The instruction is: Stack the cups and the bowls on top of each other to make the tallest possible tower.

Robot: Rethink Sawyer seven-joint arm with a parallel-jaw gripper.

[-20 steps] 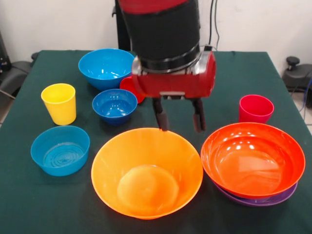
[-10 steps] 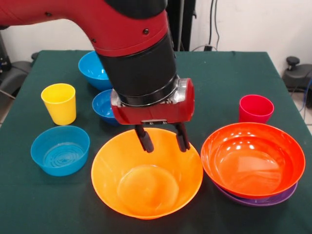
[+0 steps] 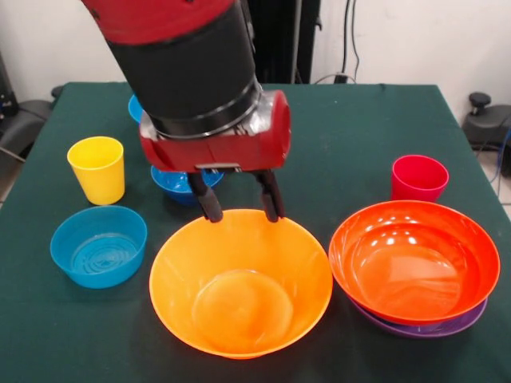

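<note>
Tower barely begun — only the red-orange bowl (image 3: 414, 259) sat nested on the purple bowl (image 3: 423, 325), near right. Gripper (image 3: 238, 199) hung open wide and empty at the far rim of the orange bowl (image 3: 240, 282). Blue bowls and cups remained unstacked.
</note>
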